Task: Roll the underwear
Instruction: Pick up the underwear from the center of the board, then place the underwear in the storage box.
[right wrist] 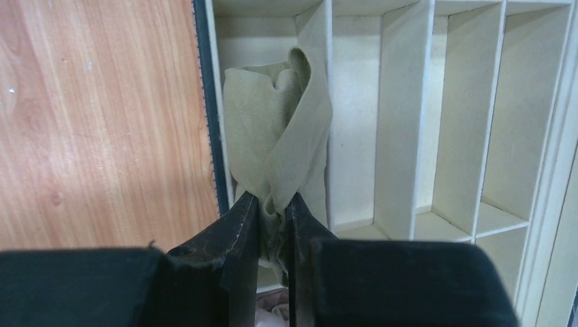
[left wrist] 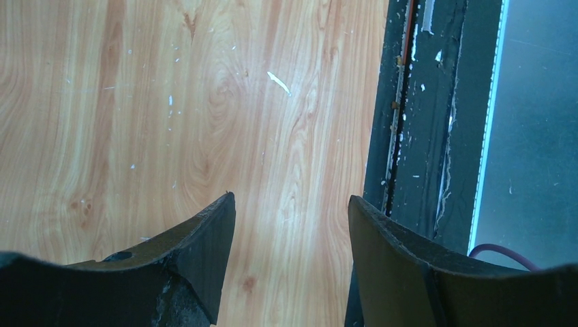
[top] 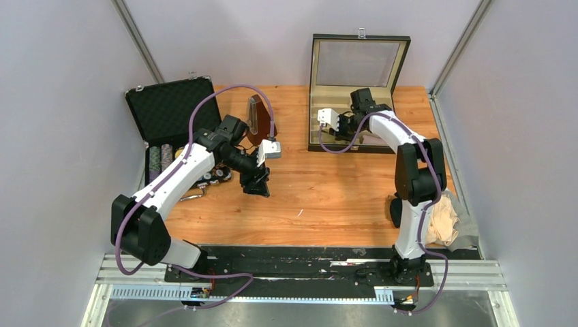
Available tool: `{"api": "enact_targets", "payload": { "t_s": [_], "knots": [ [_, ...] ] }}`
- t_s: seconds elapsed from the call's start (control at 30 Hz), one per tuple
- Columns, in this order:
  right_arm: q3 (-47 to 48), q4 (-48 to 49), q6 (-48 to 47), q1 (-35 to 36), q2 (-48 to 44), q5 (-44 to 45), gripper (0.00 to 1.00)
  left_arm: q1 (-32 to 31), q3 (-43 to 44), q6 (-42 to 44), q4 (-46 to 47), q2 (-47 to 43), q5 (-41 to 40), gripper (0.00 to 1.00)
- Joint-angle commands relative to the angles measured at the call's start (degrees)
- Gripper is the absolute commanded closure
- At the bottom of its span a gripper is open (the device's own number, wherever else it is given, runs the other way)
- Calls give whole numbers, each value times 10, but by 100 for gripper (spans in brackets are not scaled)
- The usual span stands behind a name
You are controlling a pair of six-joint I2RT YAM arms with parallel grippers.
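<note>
Right wrist view: my right hand (right wrist: 273, 204) pinched the olive underwear (right wrist: 269, 116) at the divided box (right wrist: 401, 102). Thin grip, so the roll could unravel or snag a divider. My left hand (left wrist: 292, 218) was spread.

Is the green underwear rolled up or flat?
Rolled up. The underwear is a bunched bundle pinched in the right gripper at the divided box.

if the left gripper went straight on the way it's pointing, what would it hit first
Most likely the bare wooden table. The left gripper is open and faces plain wood with nothing in between, though how far off the wood is can't be judged.
</note>
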Motion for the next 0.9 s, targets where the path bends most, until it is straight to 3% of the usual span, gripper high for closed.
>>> {"api": "enact_targets", "payload": {
  "t_s": [0.0,0.3,0.73,0.87],
  "knots": [
    [48,-21,-39,-6,35,-13,100,4,-1,4,2,-5,4,31],
    [70,-28,-60,-6,78,1,99,5,-1,0,4,3,3,31],
    [41,-28,-51,-7,48,9,66,6,-9,-1,13,9,1,31],
    [34,-29,-42,-8,13,4,60,6,-15,-3,20,8,3,31]
  ]
}}
